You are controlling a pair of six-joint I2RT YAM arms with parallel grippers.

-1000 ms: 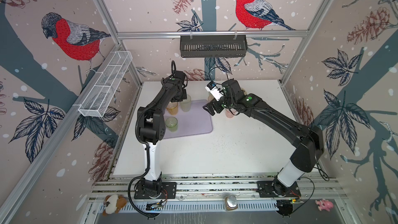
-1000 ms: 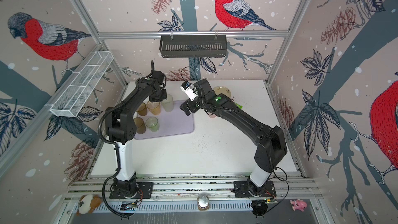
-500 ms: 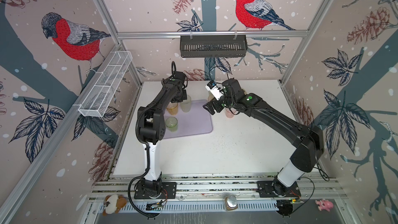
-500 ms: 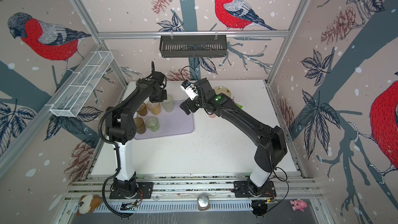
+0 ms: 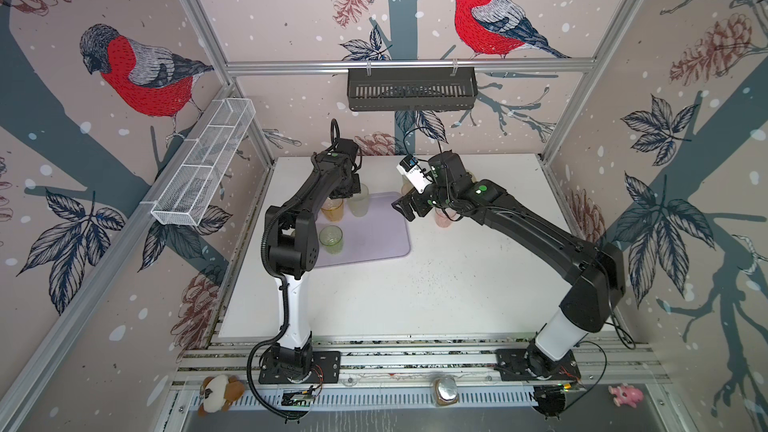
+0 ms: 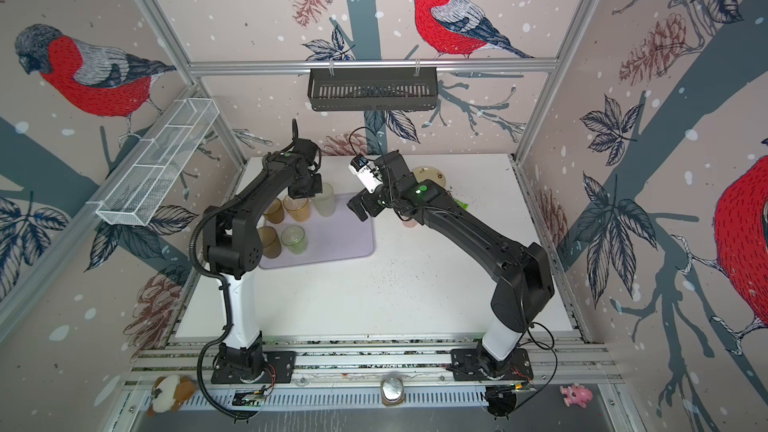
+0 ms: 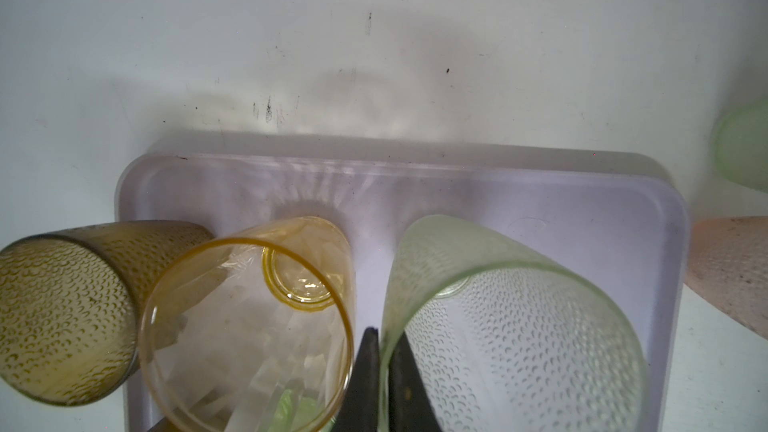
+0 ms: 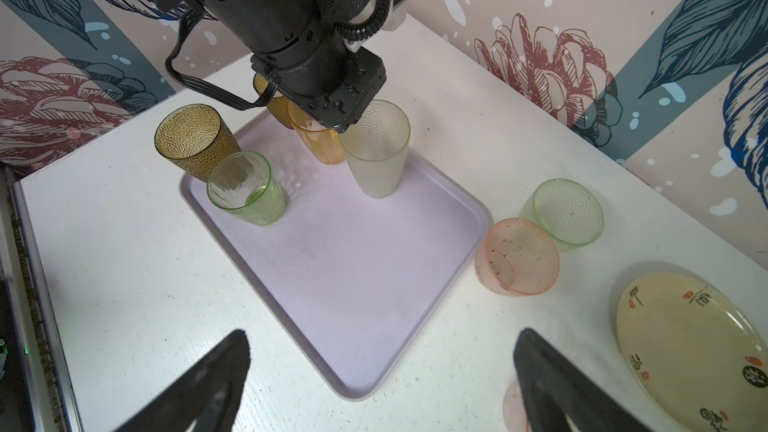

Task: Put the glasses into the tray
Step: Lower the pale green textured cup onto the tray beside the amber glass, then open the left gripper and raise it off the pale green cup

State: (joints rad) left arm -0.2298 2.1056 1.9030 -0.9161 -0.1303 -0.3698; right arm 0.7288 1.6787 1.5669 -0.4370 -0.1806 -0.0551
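The glasses (image 8: pixel 245 189), small translucent tumblers in brown, amber, green and pale tints, are partly placed: five stand grouped at the far end of the flat pale lilac plastic tray (image 8: pixel 353 284), well ahead of the right tool (image 8: pixel 382 338). Nothing has shifted over the last second, so no glass has been added. The left tool (image 7: pixel 384 338) stays clamped on the rim of the pale dimpled tumbler (image 7: pixel 519 326), one finger inside, one outside; releasing it looks next. The right tool hangs with jaws wide apart, empty. Ahead of it, beside the tray, a pink dimpled tumbler (image 8: pixel 517 257) and a pale green one (image 8: pixel 567 211) wait upright on the white tabletop (image 8: pixel 124 263).
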